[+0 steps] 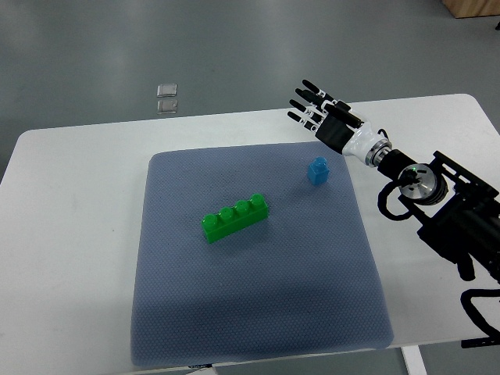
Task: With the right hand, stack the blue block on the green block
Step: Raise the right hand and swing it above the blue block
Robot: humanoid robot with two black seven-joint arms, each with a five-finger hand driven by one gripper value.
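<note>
A small blue block [318,171] stands on the grey mat [258,312], towards its upper right. The long green block [233,218] with several studs lies near the mat's middle, slanted, left of and below the blue one. My right hand [311,106] hovers over the table's far edge, up and slightly right of the blue block, with fingers spread and nothing in them. Its arm [422,183] reaches in from the right edge. The left arm does not show.
The white table [70,234] carries the mat. On the grey floor beyond the table's far edge lie two small clear squares [166,98]. A wooden corner [473,8] shows at the top right.
</note>
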